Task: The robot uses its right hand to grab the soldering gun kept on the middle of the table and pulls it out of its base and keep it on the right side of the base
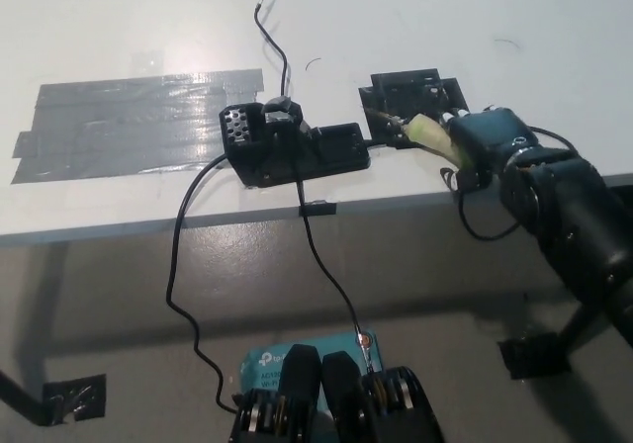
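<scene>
Soldering gun [423,130] is seen held in the right hand [485,146], just right of the base [294,146], its pale yellowish handle gripped in the black fingers and its tip lowered toward the black taped pad [413,95] that lies beside the base. The hand is closed around the handle, with only the front of that handle left showing. The tool is out of the base already; whether its tip touches the pad cannot be told.

Nearest the camera, below the base, the table edge [148,227] is found, and over it a black cable [178,265] is looped down from the base. A second cable [485,227] hangs off the edge under the right hand and is judged to belong to the gun. The tool is judged light and rigid, with a thin metal tip that could be bent or could scorch; it is best held by the handle, as now. Drag from the stiff cord is to be expected when it is laid down.

Left of the base a broad patch of grey tape [129,117] is stuck flat. Beyond the base a thin wire [277,47] runs away over bare white tabletop, where ample open room is left. To the right, room is narrowed by the near edge. The left hand is out of view.
</scene>
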You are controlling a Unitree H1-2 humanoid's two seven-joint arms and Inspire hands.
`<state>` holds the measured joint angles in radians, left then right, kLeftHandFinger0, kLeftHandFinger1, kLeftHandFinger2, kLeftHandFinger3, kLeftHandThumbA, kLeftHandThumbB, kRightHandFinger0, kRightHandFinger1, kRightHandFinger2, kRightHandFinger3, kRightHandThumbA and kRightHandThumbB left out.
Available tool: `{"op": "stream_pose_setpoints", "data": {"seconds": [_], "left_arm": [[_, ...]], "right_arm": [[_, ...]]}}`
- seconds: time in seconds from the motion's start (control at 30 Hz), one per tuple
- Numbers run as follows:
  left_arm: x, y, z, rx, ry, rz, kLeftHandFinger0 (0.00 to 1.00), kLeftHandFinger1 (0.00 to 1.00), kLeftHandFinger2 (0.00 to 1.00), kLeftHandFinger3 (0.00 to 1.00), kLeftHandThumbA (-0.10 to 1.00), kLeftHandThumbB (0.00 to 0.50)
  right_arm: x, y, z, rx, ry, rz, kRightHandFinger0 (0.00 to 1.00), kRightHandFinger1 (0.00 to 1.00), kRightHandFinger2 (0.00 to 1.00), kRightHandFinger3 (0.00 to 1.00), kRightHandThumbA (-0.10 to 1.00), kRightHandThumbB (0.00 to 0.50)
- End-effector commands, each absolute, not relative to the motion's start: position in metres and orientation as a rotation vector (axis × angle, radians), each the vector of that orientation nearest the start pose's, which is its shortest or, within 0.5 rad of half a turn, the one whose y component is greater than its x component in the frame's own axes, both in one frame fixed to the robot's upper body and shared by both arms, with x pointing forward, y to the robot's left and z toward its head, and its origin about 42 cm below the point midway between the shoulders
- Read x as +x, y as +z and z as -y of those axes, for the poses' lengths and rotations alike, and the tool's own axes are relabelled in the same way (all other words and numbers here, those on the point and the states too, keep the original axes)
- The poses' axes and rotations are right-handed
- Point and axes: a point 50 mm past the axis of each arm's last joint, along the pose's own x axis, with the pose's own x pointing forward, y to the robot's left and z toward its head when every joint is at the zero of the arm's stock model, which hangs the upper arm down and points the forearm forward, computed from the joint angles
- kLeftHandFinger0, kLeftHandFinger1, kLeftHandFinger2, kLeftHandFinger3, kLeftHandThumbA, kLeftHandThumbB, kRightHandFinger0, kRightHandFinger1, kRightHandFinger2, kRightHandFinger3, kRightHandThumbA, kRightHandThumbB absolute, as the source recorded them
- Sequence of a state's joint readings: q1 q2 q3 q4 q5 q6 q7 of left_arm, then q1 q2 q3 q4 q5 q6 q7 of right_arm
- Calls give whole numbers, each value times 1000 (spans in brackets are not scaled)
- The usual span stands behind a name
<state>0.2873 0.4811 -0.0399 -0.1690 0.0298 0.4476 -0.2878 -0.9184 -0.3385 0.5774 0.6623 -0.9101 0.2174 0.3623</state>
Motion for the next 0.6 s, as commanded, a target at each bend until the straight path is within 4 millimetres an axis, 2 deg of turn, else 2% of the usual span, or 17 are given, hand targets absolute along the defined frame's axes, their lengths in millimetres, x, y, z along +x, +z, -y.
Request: {"op": "stream_pose_setpoints", "data": {"seconds": [0.0, 0.2, 0.27, 0.33, 0.4, 0.43, 0.53, 0.57], "left_arm": [[173, 80, -358, 436, -246, -638, 425, 506, 632, 859, 558, 262], [173, 81, -358, 438, -247, -633, 418, 513, 648, 852, 561, 254], [175, 80, -358, 432, -246, -634, 432, 517, 634, 843, 568, 269], [176, 80, -359, 435, -245, -631, 436, 527, 639, 829, 567, 259], [176, 81, -359, 437, -246, -631, 440, 529, 640, 824, 569, 258], [176, 81, -359, 440, -250, -625, 437, 524, 639, 794, 581, 285], [176, 82, -359, 443, -250, -624, 474, 568, 663, 741, 591, 291], [176, 82, -359, 447, -251, -622, 480, 571, 664, 735, 592, 288]], "right_arm": [[538, 281, 200, -1671, 291, -117, 1000, 1000, 1000, 1000, 1000, 500], [536, 308, 195, -1561, 262, -99, 1000, 1000, 1000, 1000, 1000, 500], [534, 322, 195, -1531, 251, -65, 1000, 1000, 1000, 1000, 1000, 500], [529, 343, 198, -1490, 228, -31, 1000, 1000, 1000, 1000, 1000, 500], [527, 349, 199, -1473, 227, -25, 1000, 1000, 1000, 1000, 1000, 500], [521, 363, 205, -1414, 219, 5, 1000, 1000, 1000, 1000, 1000, 500], [502, 378, 218, -1307, 204, 108, 1000, 1000, 1000, 1000, 997, 500], [486, 383, 227, -1258, 209, 153, 1000, 1000, 1000, 1000, 1000, 500]]}}
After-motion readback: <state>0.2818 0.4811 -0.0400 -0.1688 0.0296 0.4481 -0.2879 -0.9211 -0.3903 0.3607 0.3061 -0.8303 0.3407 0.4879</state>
